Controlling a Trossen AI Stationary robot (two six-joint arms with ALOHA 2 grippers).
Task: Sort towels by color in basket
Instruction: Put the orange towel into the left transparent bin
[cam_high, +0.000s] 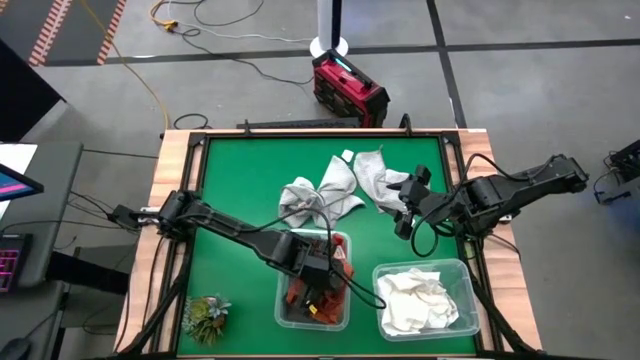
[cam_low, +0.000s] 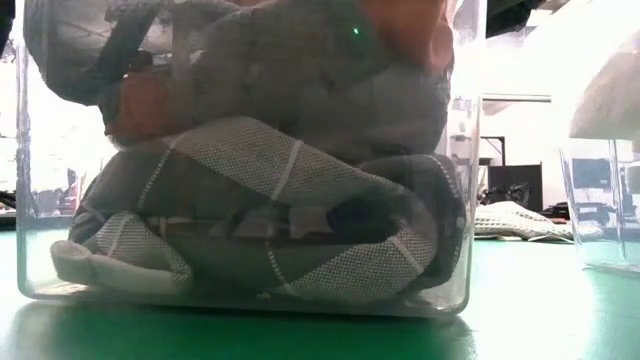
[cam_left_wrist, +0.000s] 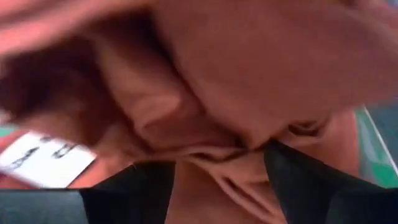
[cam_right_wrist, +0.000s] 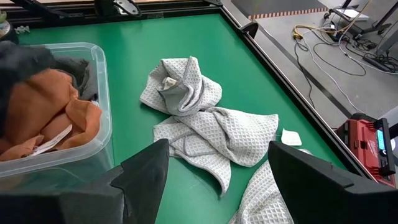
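Hovering right down inside the clear bin (cam_high: 285, 305) is the left tool (cam_high: 322, 290), fingers (cam_left_wrist: 305, 180) spread apart with rust-orange towels (cam_left_wrist: 249, 81) bunched right up against them, a white tag (cam_left_wrist: 43, 158) showing on one. It looks let go rather than pinched, nothing clamped between the fingers as far as I can see. That bin sits on the near side of the green surface (cam_high: 240, 180) and from table level you can see a grey checked towel (cam_low: 290, 215) squashed along its bottom with the orange stuff piled on top.

Over on the other side, the right tool (cam_high: 408, 205) is hanging over the surface with its fingers (cam_right_wrist: 143, 177) wide and empty, pointing at the loose light grey towels (cam_right_wrist: 205, 118) still lying out in the middle. One more grey towel (cam_high: 375, 175) lies just beside that tool.

Second clear bin (cam_high: 460, 270) next to the first holds the white towels (cam_high: 420, 295). Little green plant tuft (cam_high: 205, 315) sits at the near left corner, and a red box (cam_high: 348, 88) is on the floor past the far edge.
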